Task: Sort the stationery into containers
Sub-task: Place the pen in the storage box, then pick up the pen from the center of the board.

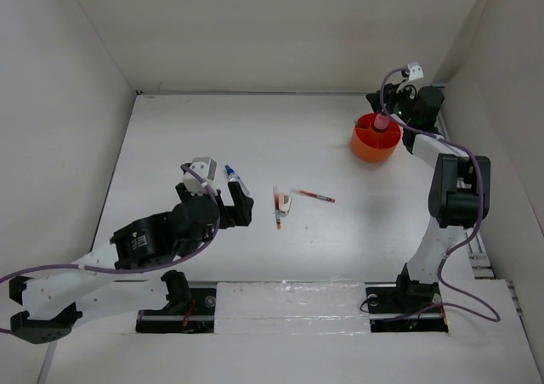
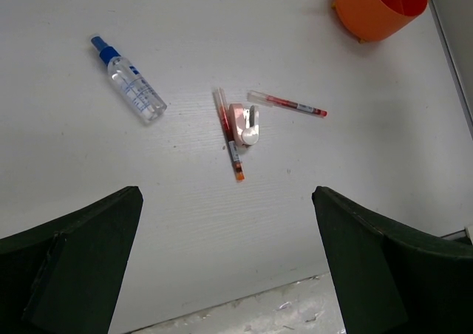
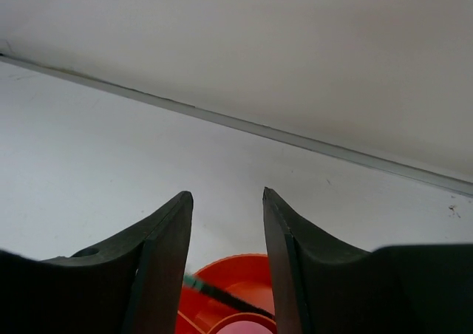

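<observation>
The orange tub (image 1: 374, 144) stands at the back right; it also shows in the left wrist view (image 2: 373, 12) and the right wrist view (image 3: 240, 271). My right gripper (image 1: 388, 110) (image 3: 228, 195) hovers over it, its jaws opening above the pink-capped tube (image 1: 381, 122) (image 3: 244, 326), which stands upright in the tub. A green pen (image 3: 214, 293) lies across the tub. My left gripper (image 1: 231, 194) (image 2: 225, 223) is open and empty, beside the clear blue-capped tube (image 1: 233, 178) (image 2: 131, 84). Two red pens (image 2: 287, 106) (image 2: 229, 136) and a small white piece (image 2: 247, 125) lie mid-table.
White walls enclose the table at the back and both sides. The near table edge (image 2: 244, 308) shows just below my left fingers. The two red pens (image 1: 313, 196) (image 1: 277, 211) and the white piece (image 1: 286, 202) cluster between the two arms.
</observation>
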